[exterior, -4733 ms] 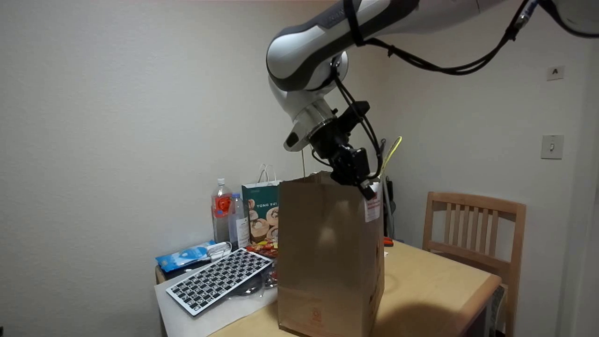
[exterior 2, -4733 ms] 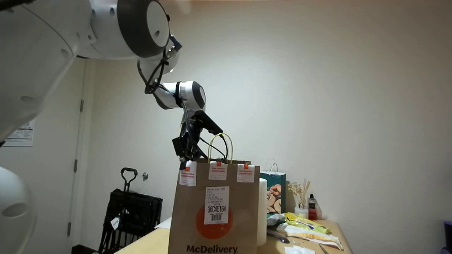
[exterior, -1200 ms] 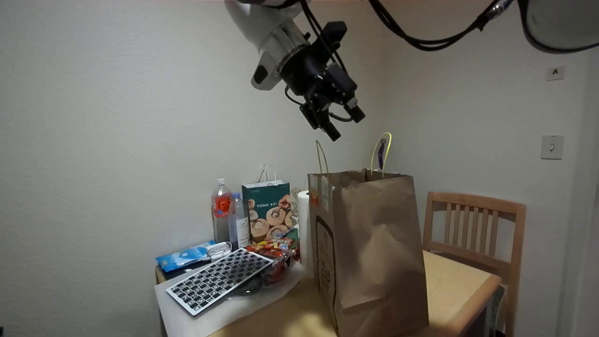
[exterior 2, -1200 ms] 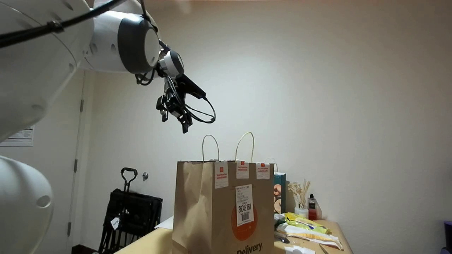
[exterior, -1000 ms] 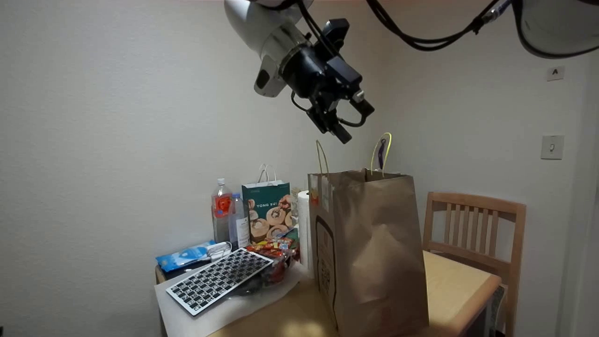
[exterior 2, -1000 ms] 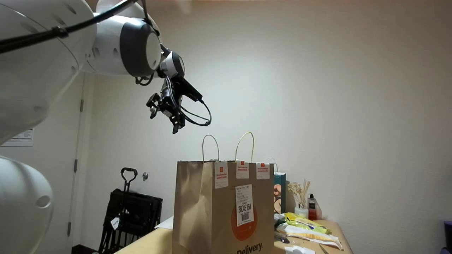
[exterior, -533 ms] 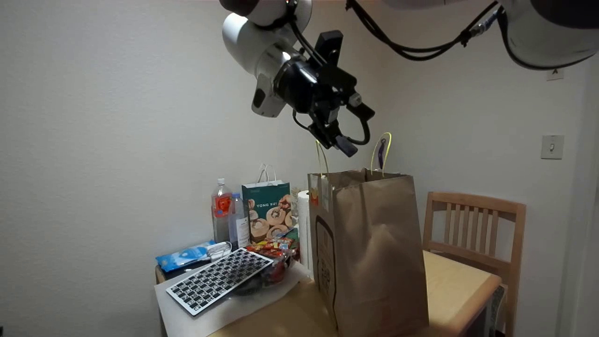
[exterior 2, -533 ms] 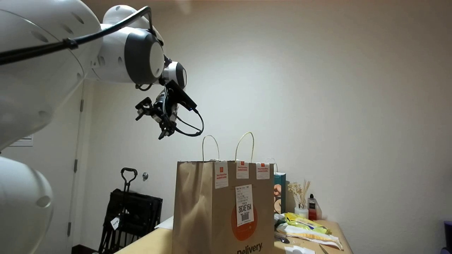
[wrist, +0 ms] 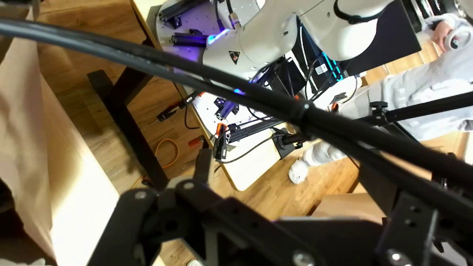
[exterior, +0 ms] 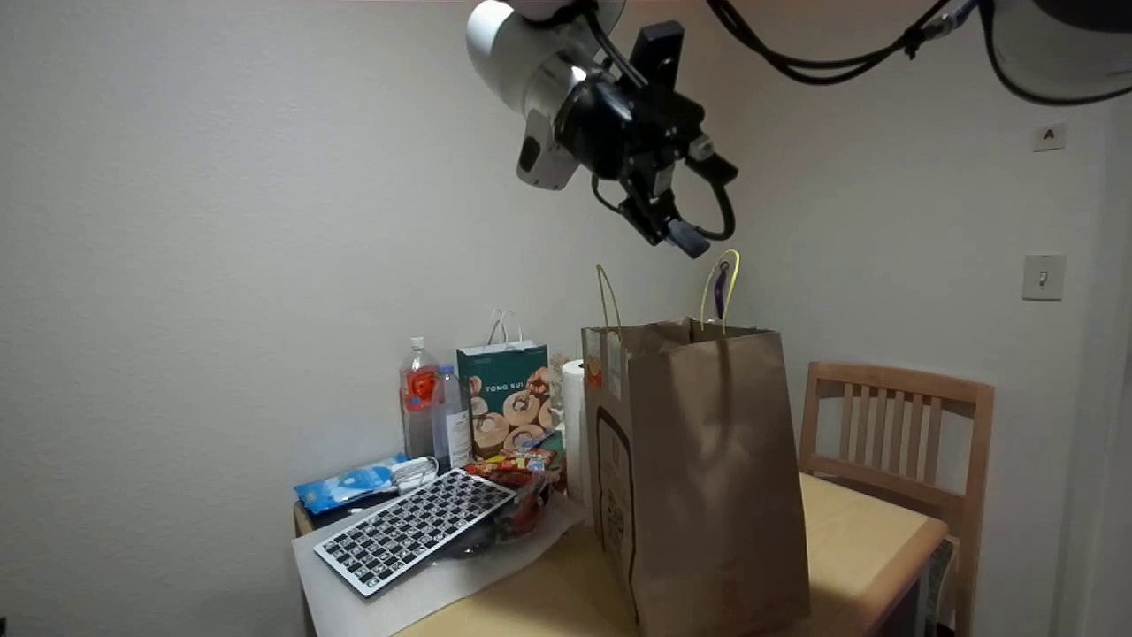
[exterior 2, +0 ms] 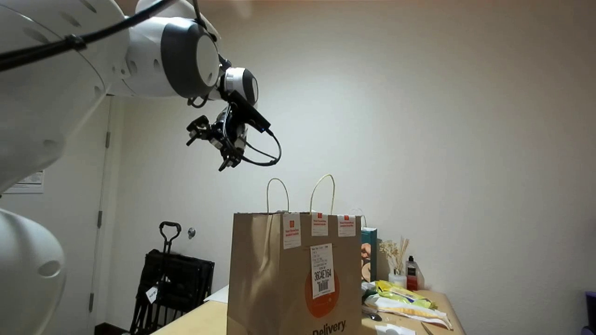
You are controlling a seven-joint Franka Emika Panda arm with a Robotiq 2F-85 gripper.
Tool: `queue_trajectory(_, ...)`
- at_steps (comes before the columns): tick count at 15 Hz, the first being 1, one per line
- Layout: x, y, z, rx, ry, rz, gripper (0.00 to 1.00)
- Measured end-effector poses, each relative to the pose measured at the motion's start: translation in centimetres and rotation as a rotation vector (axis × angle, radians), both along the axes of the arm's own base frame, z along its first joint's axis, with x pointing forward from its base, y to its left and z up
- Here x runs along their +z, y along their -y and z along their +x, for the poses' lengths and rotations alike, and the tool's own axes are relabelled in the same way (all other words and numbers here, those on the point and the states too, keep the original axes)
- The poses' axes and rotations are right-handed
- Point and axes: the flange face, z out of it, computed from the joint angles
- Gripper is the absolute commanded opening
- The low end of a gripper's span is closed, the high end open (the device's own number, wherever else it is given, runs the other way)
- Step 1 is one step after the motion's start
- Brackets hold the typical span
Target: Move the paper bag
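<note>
Tall brown paper takeaway bag (exterior: pixel 716 478) stands below the black two-fingered gripper (exterior: pixel 707 205), not touching it, long axis vertical, on the pale wooden worktop (exterior: pixel 858 522). Jaws spread wide, nothing held. In an exterior view the fingers (exterior 2: pixel 224 165) slant down and away from the thin pale loop handles (exterior 2: pixel 329 175), which lie lower, to that view's right. A grasp would probably need re-aiming, then descending.

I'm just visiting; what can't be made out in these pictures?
Deep inside the paper bag: hidden by its walls, both exterior views.
Fine print on the receipt sticker: too small, in an exterior view.
Part of the white roll: behind the bag, in an exterior view.
Rest of the person: cut off by the right edge, wrist view.
</note>
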Motion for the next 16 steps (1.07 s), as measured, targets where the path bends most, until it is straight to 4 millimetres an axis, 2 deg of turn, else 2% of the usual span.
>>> queue_trajectory(4,4.5,3.4,-3.1,-0.170,0.025,-0.034,1.00)
queue_trajectory(7,6.7,4.9,-5.3,-0.281,0.038,-0.029,1.00)
queue_trajectory(9,6.8,4.9,-5.3,-0.281,0.041,-0.028,1.00)
queue_trajectory(12,5.9,4.4,-4.9,-0.271,0.024,-0.034,1.00)
queue_trajectory(16,4.4,5.9,-4.3,-0.112,0.008,-0.048,1.00)
